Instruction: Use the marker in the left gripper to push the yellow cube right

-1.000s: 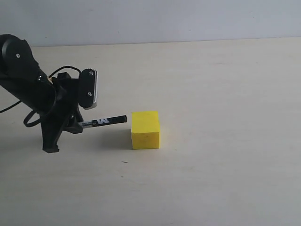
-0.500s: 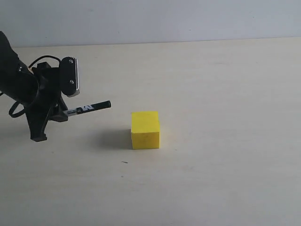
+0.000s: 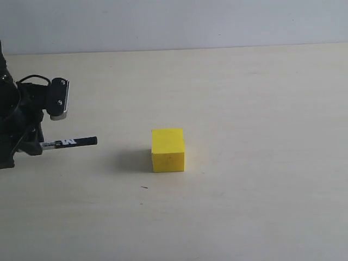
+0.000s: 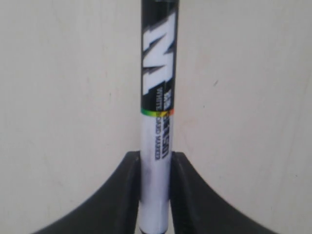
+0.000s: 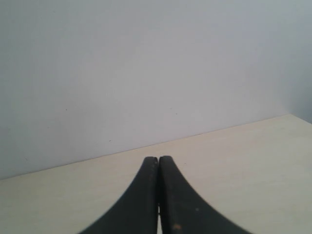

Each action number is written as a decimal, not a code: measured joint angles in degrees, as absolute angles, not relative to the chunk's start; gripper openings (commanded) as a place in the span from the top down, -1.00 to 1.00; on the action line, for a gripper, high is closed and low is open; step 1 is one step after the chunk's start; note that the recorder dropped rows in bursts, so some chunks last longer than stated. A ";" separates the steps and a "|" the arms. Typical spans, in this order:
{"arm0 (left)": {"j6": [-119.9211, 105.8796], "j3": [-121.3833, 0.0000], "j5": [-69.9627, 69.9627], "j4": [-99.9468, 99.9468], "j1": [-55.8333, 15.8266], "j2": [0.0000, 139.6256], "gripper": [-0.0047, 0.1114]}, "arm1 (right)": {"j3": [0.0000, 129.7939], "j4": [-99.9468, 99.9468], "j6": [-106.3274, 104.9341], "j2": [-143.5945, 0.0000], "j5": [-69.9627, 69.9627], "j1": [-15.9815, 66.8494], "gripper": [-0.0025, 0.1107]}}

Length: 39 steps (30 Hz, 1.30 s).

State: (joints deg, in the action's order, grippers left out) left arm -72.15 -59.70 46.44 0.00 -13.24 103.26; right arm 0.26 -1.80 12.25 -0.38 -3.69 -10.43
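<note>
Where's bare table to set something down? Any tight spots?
Free: all table right of the yellow cube, the strip behind it up to the wall, and the front strip. The gap between the marker and cube is bare but sits in the push line. Crowded only far left, around the left pincer gripping the marker.
</note>
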 measured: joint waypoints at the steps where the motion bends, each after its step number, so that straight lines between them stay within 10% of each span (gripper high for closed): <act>1: -72.15 -59.70 46.33 0.00 -13.34 103.52 0.92 | 0.26 -1.80 12.25 -0.38 -3.69 -10.43 0.96; 39: -70.87 -65.31 47.81 -7.62 -23.42 109.93 0.92 | 0.26 -1.80 12.25 -0.38 -3.69 -10.43 0.96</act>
State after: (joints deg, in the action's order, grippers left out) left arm -70.87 -65.31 47.81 -7.62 -23.42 109.93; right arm 0.26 -1.80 12.25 -0.38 -3.69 -10.43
